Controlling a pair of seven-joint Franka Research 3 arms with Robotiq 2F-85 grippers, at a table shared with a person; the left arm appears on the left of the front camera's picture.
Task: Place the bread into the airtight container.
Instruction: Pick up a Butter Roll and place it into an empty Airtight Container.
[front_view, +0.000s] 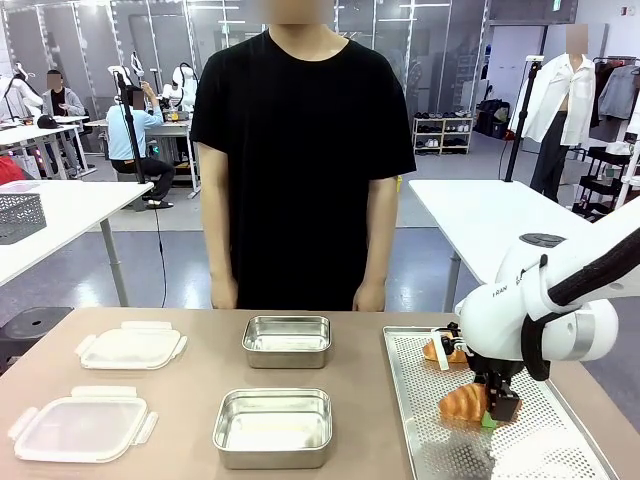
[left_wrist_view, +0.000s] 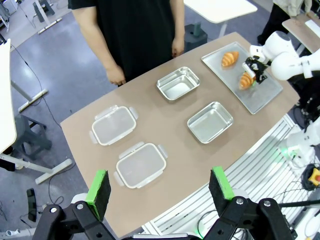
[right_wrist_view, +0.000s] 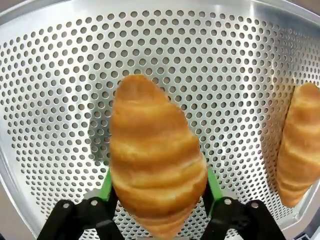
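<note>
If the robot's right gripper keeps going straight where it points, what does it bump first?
The metal tray. The right gripper points down at it with a croissant between its fingers, so its fingertips would probably touch the tray first, though the gap is unclear.

lids left | containers centre | tray right | near croissant, far croissant on it

right wrist close above tray

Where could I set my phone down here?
Bare tabletop lies between the lids and the steel containers, and between containers and tray. The tray's near end is free. Its far half is crowded: far croissant, plus right claw gripping the near croissant.
</note>
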